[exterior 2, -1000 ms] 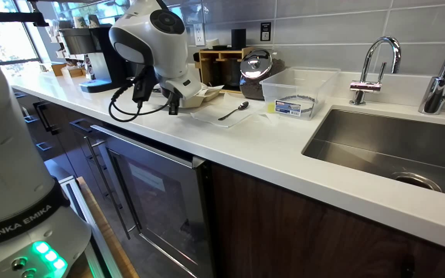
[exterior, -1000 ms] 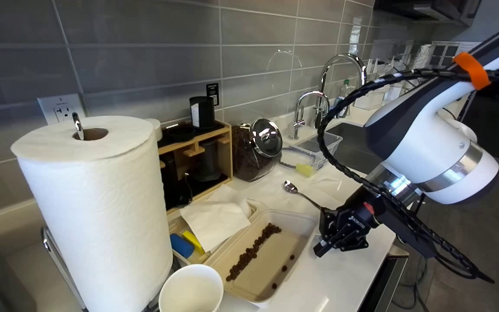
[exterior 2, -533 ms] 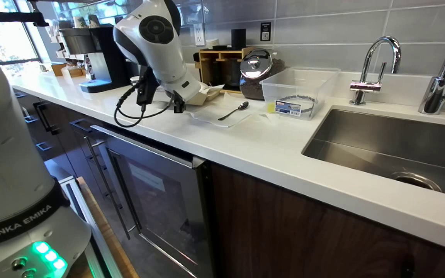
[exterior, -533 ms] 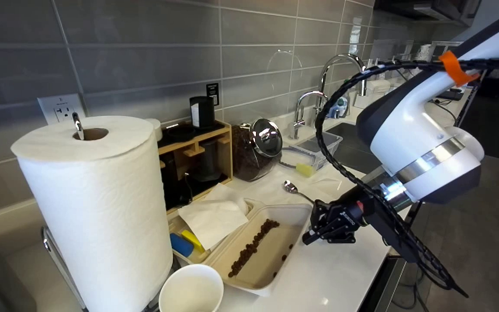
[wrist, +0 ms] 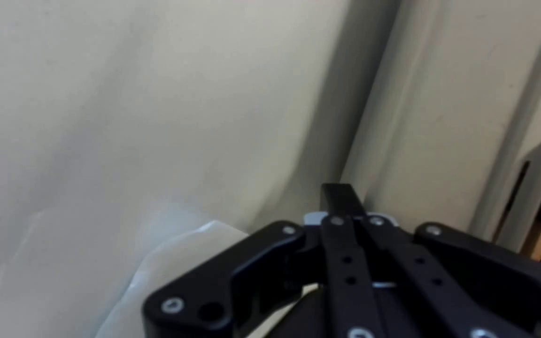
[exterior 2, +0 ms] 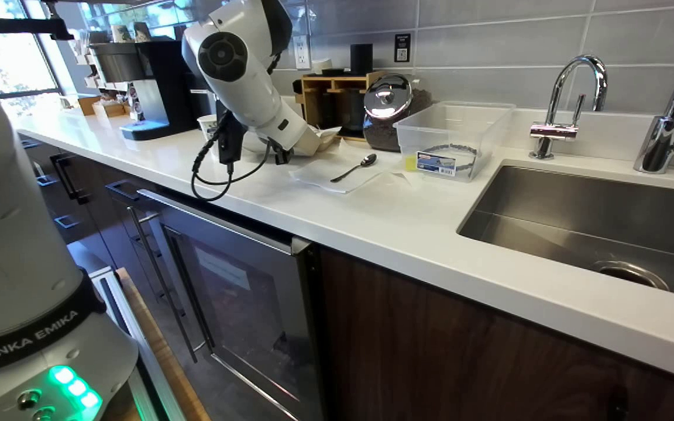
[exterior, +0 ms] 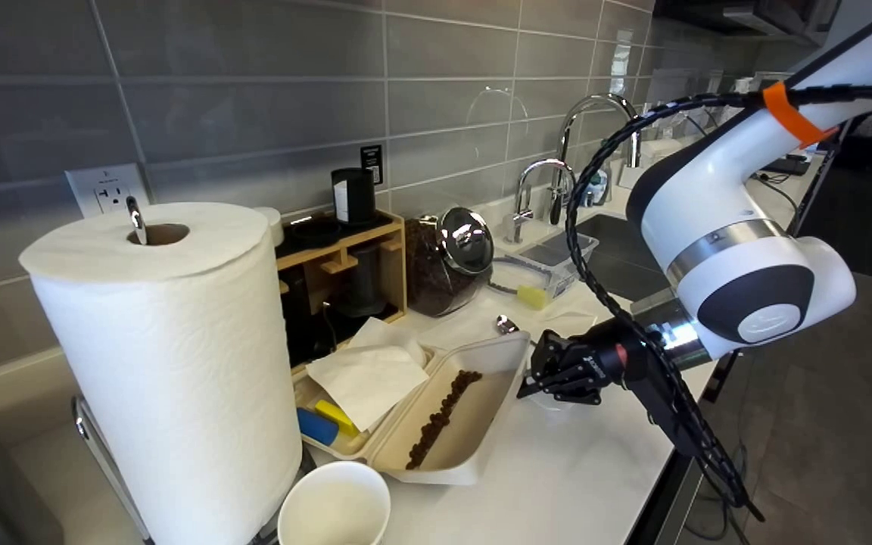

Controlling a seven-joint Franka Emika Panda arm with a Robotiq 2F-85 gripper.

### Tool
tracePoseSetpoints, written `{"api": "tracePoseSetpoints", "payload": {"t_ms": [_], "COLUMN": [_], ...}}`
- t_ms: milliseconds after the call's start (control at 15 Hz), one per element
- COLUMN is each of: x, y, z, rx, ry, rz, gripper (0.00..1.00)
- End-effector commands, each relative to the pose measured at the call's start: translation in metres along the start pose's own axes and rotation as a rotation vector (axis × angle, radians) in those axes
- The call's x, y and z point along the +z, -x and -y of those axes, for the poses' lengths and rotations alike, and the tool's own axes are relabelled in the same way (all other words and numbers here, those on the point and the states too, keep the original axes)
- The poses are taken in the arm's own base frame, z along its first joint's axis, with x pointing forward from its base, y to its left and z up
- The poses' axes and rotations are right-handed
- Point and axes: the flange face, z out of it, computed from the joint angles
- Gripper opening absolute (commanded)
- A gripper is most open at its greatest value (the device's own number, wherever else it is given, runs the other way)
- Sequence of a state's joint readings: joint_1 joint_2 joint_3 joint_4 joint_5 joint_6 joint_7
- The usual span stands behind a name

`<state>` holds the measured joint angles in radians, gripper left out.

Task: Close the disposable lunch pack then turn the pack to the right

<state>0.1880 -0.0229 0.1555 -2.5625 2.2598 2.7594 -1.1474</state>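
Note:
The lunch pack (exterior: 474, 424) lies open on the counter, its two halves side by side. The right half holds a row of brown balls and is tilted, its outer edge raised off the counter. The left half (exterior: 353, 452) holds a white napkin (exterior: 368, 378), a blue piece (exterior: 318, 426) and a yellow piece (exterior: 336, 415). My gripper (exterior: 524, 388) is shut and holds nothing. Its tip is low against the outer wall of the tilted half. In the wrist view the shut fingertips (wrist: 341, 199) meet the pack's pale wall (wrist: 453, 108). In an exterior view the arm hides most of the pack and the gripper (exterior 2: 282, 156).
A paper-towel roll (exterior: 163, 378) and a white paper cup (exterior: 336, 506) stand close to the pack. A spoon (exterior 2: 353, 168) lies on paper behind the gripper. A clear tub (exterior 2: 454, 137), a glass jar (exterior: 443, 265) and a wooden organizer (exterior: 398, 272) stand near the wall.
My gripper has moved toward the pack and pressed on its outer wall. The right half has tilted up toward the left half, and the loose balls have rolled into the row.

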Motion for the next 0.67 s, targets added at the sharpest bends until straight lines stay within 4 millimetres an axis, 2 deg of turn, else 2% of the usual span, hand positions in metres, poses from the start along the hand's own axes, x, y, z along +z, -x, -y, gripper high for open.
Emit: {"api": "tracePoseSetpoints", "payload": {"t_ms": [0,400,600], "x": [-0.007,-0.015,-0.011], "y": [-0.008,-0.029,-0.038], "z": [0.005,0.025,0.038], "rx": [-0.065,-0.171,-0.227], "ry": [-0.035,-0.125,-0.199], "rz": [-0.071,-0.172,-0.192], "gripper": [0.0,0.0,0.0]}}
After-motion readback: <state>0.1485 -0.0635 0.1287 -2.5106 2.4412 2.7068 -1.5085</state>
